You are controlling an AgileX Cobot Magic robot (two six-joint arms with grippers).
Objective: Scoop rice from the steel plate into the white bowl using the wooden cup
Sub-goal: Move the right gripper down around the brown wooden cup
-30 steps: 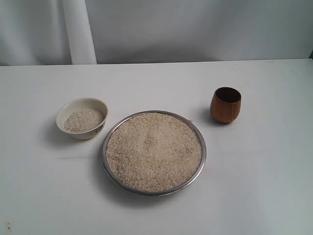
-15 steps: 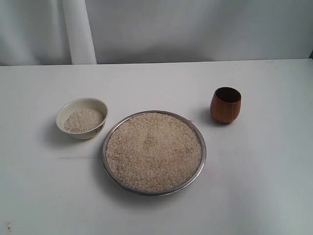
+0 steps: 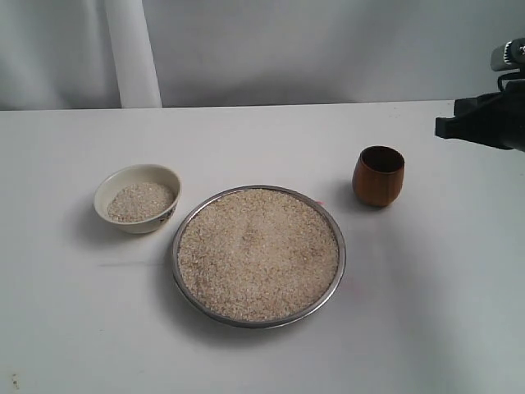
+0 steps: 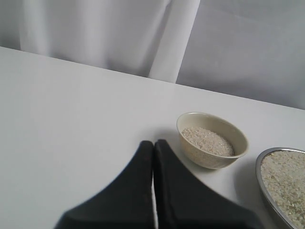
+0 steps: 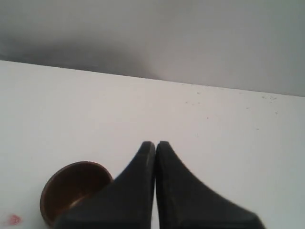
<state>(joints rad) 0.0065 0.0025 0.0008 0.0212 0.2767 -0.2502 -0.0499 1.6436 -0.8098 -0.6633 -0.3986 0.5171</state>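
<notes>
The steel plate (image 3: 338, 246) sits at the table's centre, heaped with rice (image 3: 257, 251). To its left stands the white bowl (image 3: 137, 198), part filled with rice, also in the left wrist view (image 4: 212, 140) beside the plate's rim (image 4: 259, 168). The wooden cup (image 3: 378, 176) stands upright and empty to the plate's right. My right gripper (image 3: 443, 127) is at the right edge, above and right of the cup, shut with nothing held (image 5: 155, 144); the cup (image 5: 71, 191) lies beside its fingers. My left gripper (image 4: 153, 143) is shut and empty, short of the bowl, and is outside the exterior view.
A white curtain (image 3: 131, 53) hangs behind the table's far edge. A small pink mark (image 5: 14, 220) lies on the table near the cup. Bare white tabletop (image 3: 262, 139) surrounds the dishes.
My right arm has come into the exterior view at the right edge, above and right of the cup. The dishes and cup have not moved.
</notes>
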